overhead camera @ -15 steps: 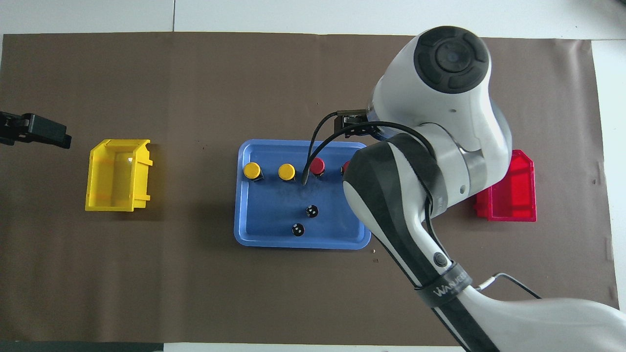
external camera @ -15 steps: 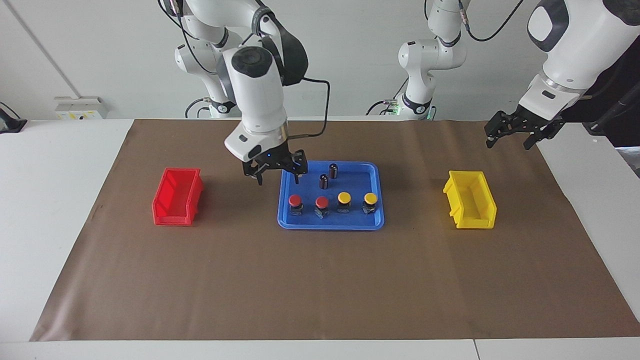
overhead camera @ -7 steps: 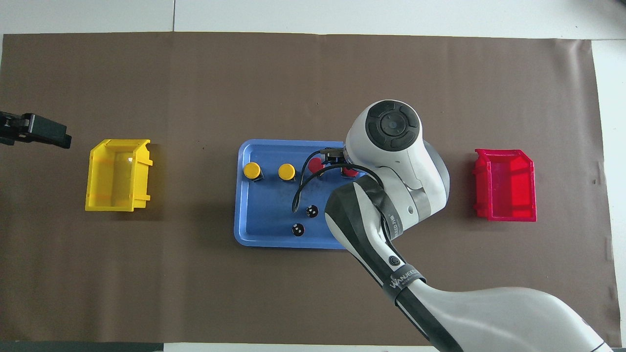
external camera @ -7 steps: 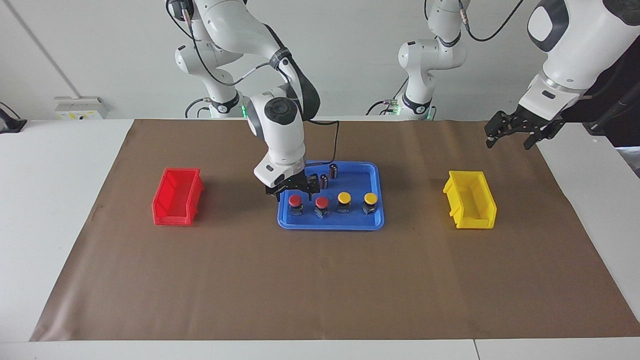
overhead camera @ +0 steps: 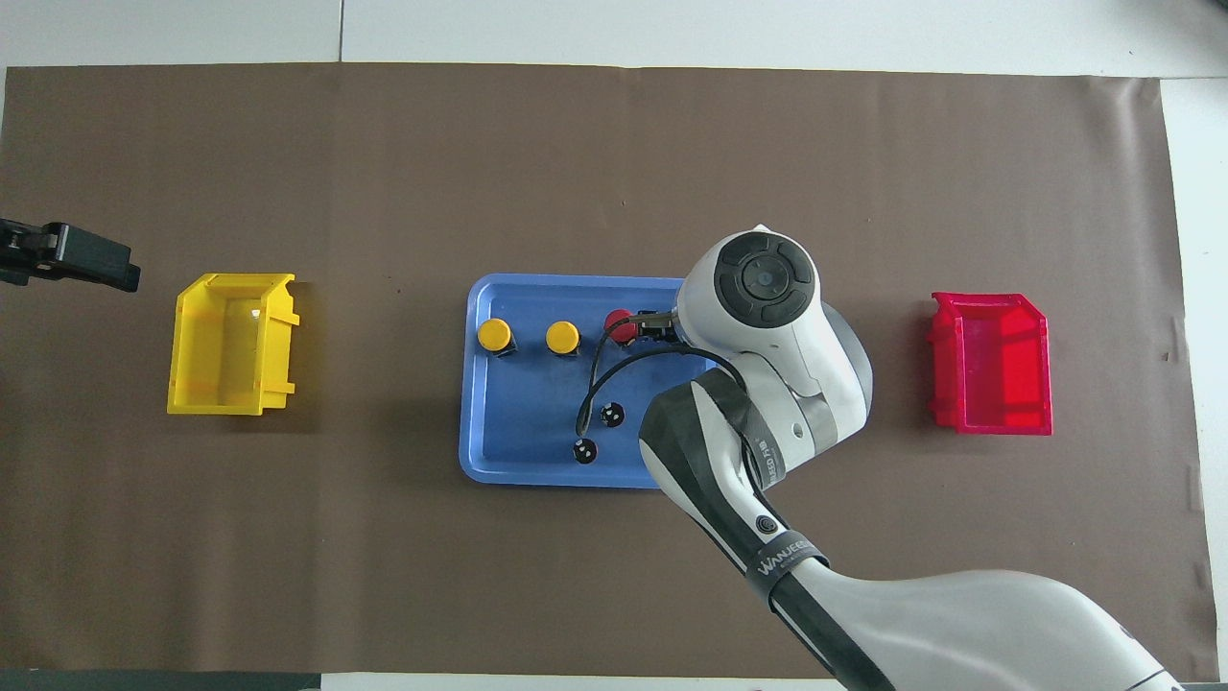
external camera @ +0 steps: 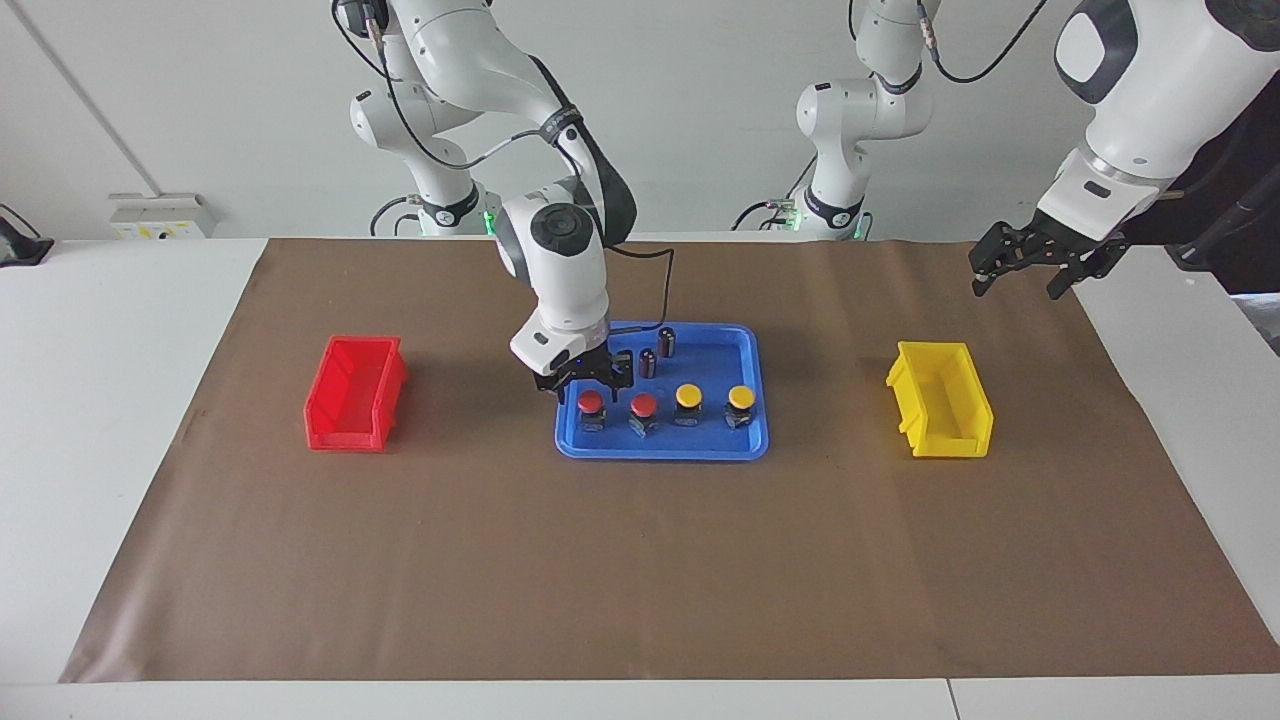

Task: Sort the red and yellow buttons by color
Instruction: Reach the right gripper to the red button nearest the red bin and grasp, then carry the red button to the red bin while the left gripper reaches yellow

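Four buttons stand in a row in the blue tray (external camera: 760,400), along its edge farther from the robots. There are two red buttons (external camera: 591,402) (external camera: 644,404) and two yellow buttons (external camera: 688,396) (external camera: 741,397). My right gripper (external camera: 588,382) is open and hangs just over the red button at the right arm's end of the row, with a finger on each side of its cap. In the overhead view the right arm hides that button; the other red button (overhead camera: 620,326) and both yellow buttons (overhead camera: 495,334) (overhead camera: 562,336) show. My left gripper (external camera: 1028,270) is open and empty and waits in the air near the yellow bin.
A red bin (external camera: 354,392) stands toward the right arm's end of the table and a yellow bin (external camera: 940,412) toward the left arm's end. Both bins are empty. Two dark cylinders (external camera: 648,362) (external camera: 666,342) stand in the tray, nearer to the robots than the buttons.
My right gripper has come down from over the tray's edge farther from the robots to just above the end red button. The left arm has not moved.
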Robot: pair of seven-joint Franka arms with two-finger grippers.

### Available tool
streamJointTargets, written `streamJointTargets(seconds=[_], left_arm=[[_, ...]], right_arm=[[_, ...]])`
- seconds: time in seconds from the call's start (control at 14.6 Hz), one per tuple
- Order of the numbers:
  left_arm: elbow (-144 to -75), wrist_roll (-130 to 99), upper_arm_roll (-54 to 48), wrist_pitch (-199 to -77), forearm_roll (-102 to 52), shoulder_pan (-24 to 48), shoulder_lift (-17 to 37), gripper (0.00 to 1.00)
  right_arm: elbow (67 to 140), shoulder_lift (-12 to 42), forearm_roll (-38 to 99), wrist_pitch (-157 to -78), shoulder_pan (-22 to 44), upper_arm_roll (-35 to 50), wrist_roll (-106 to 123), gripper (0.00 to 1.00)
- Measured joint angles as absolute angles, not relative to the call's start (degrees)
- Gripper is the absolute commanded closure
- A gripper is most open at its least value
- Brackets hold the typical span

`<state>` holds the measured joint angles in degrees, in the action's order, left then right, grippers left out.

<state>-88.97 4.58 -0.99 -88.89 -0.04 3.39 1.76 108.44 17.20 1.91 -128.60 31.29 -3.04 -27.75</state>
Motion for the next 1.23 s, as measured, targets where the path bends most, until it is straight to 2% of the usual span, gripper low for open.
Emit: streamJointTargets(seconds=[0.14,0.21,0.34,0.48,0.62,0.75,0.89,1.09,1.23], left_arm=[[-88.97,4.58,-1.0,-88.89,-0.04,3.39,1.76,0.0],[-88.97,4.58,-1.02,-88.82,-0.04,3.39,1.76,0.0],[-89.01,4.58,-0.98,-88.01,-0.04,3.38,1.73,0.0],[-89.15,4.58,-0.85,-87.72,-0.04,2.75,1.68,0.0],[-89.39,4.57,-0.81,-87.78,-0.04,1.81,1.59,0.0],[-90.65,2.79,-1.28,-89.44,-0.1,2.19,1.23,0.0],[-96.49,-5.18,-1.92,-97.28,-0.31,6.18,-0.6,0.0],[-106.45,-19.08,-2.59,-108.13,-0.33,17.33,-1.04,0.03],[-111.53,-26.64,-2.87,-115.61,-0.33,23.43,1.37,0.05]], right_arm=[[108.52,17.4,1.91,-129.11,31.29,-3.08,-27.74,0.32],[108.53,17.47,1.91,-129.52,31.29,-3.08,-27.74,0.4],[108.53,17.52,1.91,-129.68,31.29,-3.08,-27.74,0.62],[108.49,17.54,1.91,-129.67,31.29,-3.08,-27.74,0.77],[107.24,17.51,1.91,-128.01,31.28,-3.15,-27.74,0.77],[101.87,17.31,1.91,-121.01,30.99,-3.54,-27.74,0.77],[96.27,15.51,1.91,-112.19,28.53,-3.86,-23.86,0.77],[95.95,7.76,1.92,-100.53,20.48,-4.28,-8.12,0.77],[101.01,1.82,1.92,-98.58,12.68,-4.52,3.23,0.77]])
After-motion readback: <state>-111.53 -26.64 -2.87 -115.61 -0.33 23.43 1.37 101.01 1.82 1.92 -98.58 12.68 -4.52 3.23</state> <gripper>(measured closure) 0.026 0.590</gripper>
